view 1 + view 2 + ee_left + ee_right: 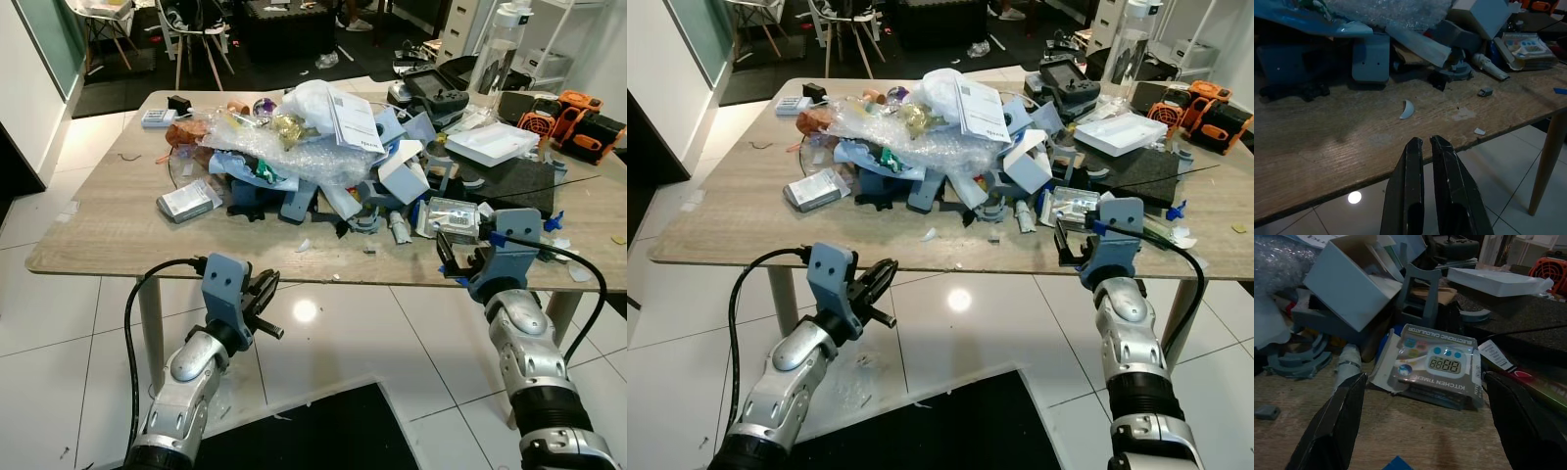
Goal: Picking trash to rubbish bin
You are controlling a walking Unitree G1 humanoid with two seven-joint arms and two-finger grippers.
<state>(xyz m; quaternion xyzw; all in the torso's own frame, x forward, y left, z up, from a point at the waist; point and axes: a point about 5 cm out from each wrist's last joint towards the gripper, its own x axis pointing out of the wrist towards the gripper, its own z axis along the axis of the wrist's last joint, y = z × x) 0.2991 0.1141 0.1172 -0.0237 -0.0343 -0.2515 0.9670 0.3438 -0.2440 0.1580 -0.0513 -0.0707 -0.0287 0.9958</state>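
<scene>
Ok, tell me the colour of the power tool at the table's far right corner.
Orange and black power tool, clearest in the left eye view.

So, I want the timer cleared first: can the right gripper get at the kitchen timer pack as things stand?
Probably yes: the right gripper has its fingers open, facing the kitchen timer pack, which lies near the table edge with bare wood between them.

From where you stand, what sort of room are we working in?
Probably a home dining or living area doubling as a hobby workspace: a light wooden table on glossy white floor tiles, heaped with bubble wrap and boxes, dining chairs behind, and an orange power tool.
</scene>
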